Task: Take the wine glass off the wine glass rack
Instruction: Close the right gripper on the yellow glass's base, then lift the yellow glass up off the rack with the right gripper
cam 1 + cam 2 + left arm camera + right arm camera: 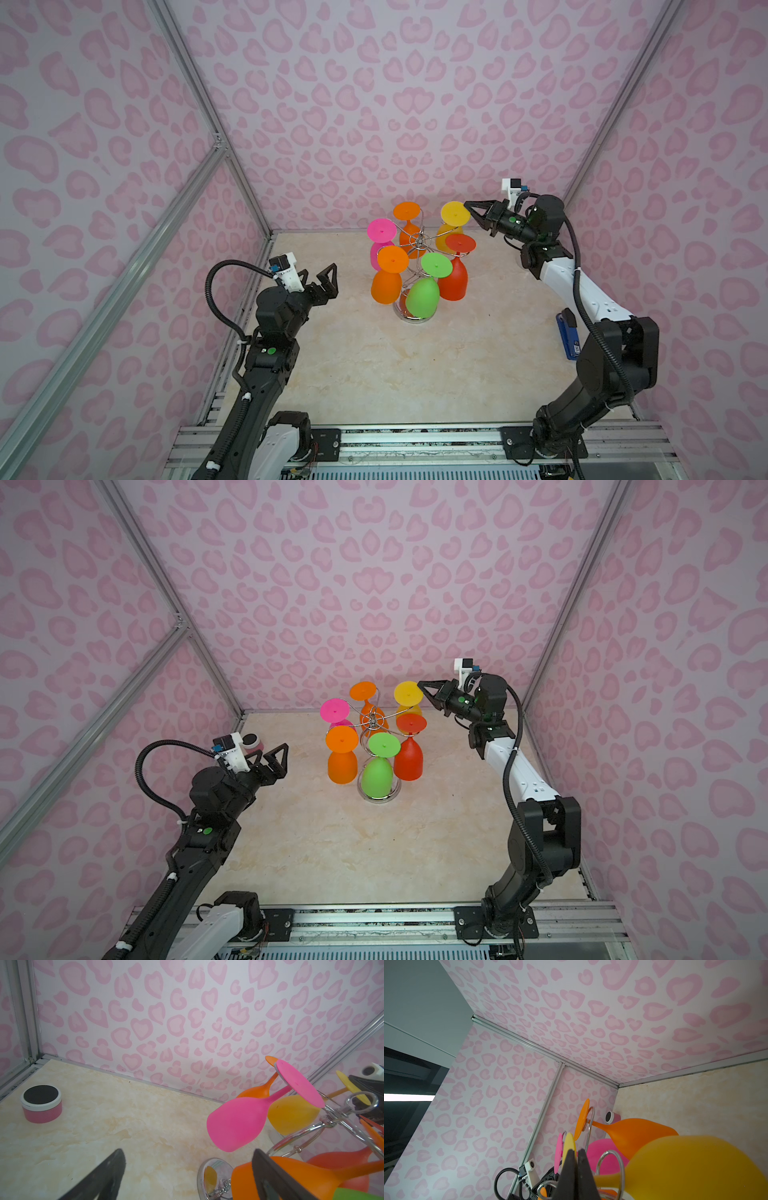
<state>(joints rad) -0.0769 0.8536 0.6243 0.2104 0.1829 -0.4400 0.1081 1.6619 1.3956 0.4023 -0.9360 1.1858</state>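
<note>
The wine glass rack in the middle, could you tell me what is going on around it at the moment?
Six coloured glasses hang upside down on the wine glass rack; none is off yet. The right gripper, its fingers shut, holds the edge of the foot of the yellow glass. The left gripper hovers open on the other side, apart from the rack.
</note>
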